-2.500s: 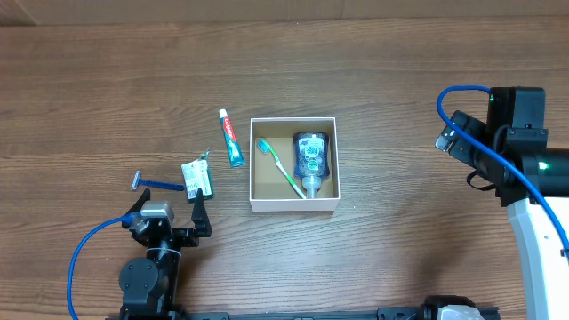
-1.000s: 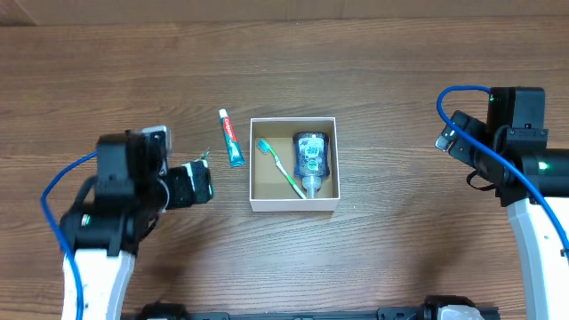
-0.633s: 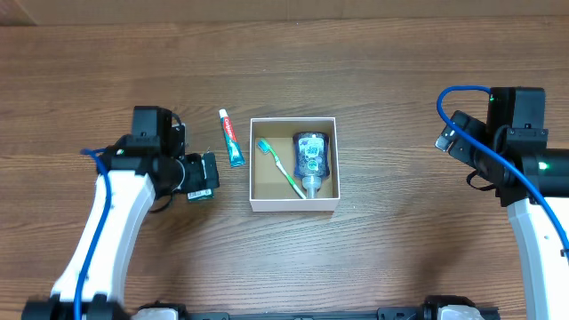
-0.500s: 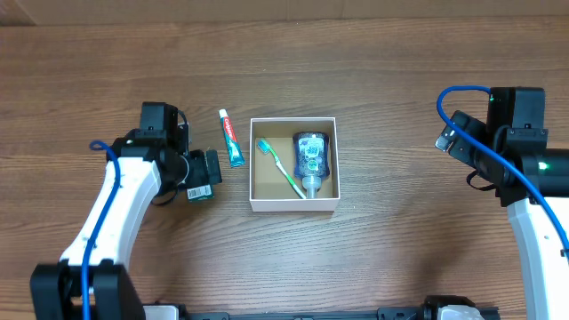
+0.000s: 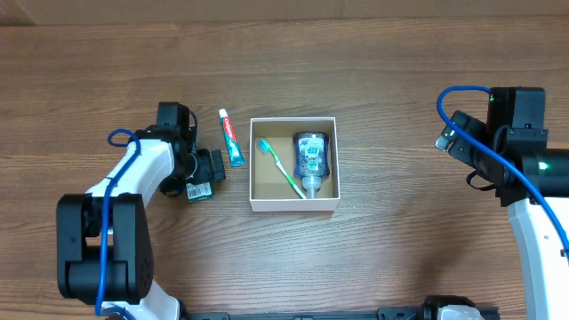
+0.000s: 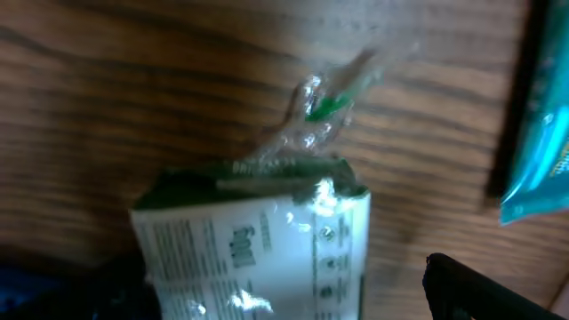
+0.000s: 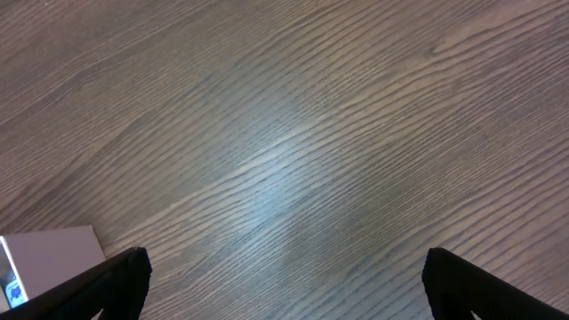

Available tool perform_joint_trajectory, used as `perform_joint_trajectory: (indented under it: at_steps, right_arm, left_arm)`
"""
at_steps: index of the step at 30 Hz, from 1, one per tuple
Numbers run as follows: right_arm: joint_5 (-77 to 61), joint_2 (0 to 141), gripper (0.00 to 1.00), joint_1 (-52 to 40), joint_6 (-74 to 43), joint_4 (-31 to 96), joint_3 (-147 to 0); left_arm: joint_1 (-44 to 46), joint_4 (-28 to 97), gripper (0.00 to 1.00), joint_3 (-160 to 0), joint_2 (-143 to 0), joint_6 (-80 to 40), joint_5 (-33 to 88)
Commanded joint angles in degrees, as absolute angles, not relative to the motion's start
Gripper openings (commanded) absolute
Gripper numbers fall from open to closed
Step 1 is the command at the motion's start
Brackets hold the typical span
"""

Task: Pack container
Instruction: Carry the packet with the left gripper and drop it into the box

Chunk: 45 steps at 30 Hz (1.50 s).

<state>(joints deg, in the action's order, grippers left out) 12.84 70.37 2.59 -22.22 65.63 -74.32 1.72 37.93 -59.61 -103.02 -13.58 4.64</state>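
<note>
The left gripper (image 5: 212, 167) is hovering at the green-and-white packet (image 5: 199, 188), and I cannot tell its spread. The right gripper (image 7: 284, 258) is standing wide apart. The container (image 5: 293, 204) is sitting midway between the worktop's left and right edges. A shallow pinch is risking the crinkly packet slipping out.

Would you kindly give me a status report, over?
Left pincer open, straddling green-white packet. Right pincer open over bare wood. Container holds toothbrush and bottle; toothpaste tube outside. Opening unobstructed.
</note>
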Motion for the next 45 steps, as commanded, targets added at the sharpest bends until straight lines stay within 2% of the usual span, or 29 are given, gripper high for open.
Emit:
perform_joint_trajectory:
  at_steps: [1,4,6,7,10,11,14,17,22,29,35,45]
  right_arm:
    - [13.28,70.30,1.00,2.76,-22.37,65.47,-75.48]
    - [13.28,70.30,1.00,2.76,-22.37,65.47,-75.48]
    - [13.28,70.30,1.00,2.74,-22.37,65.47,-75.48]
    - [13.28,70.30,1.00,2.74,-22.37,65.47,-75.48]
    - [13.28,70.30,1.00,2.74,-22.37,65.47,-75.48]
    - [13.28,70.30,1.00,2.74,-22.37,65.47,-75.48]
    - [13.28,70.30,1.00,2.74,-22.37,65.47,-75.48]
    - [13.28,70.30,1.00,2.74,-22.37,65.47,-75.48]
    - [13.28,70.30,1.00,2.76,-22.37,65.47,-75.48]
    - [13.28,70.30,1.00,2.76,-22.37,65.47,-75.48]
    - [13.28,70.30,1.00,2.76,-22.37,65.47,-75.48]
    - [13.28,70.30,1.00,2.76,-22.37,65.47,-75.48]
  left_arm:
    - [1.08,36.51,1.00,-60.49,-105.23,-14.39,4.01]
    - [1.08,35.68,0.95,-60.49,-105.67,-14.59,4.03]
    - [1.08,35.70,0.76,-60.55,-105.62,-15.07,4.08]
    - [1.08,35.75,0.60,-60.55,-105.62,-15.07,4.05]
    - [1.08,36.03,0.34,-60.60,-105.58,-15.07,4.12]
    - [1.08,36.23,0.32,-60.60,-105.51,-15.05,4.10]
    - [1.08,36.93,0.31,-60.71,-105.19,-15.03,4.03]
    - [1.08,39.88,0.23,-63.48,-105.19,-14.98,4.01]
    - [1.15,47.59,0.25,-71.57,-104.53,-15.00,4.03]
    - [3.18,59.13,0.22,-86.41,-100.88,-16.38,4.49]
    - [12.67,61.52,0.22,-92.12,-95.74,-22.55,3.92]
    - [26.76,58.00,0.24,-91.98,-97.19,-35.00,0.84]
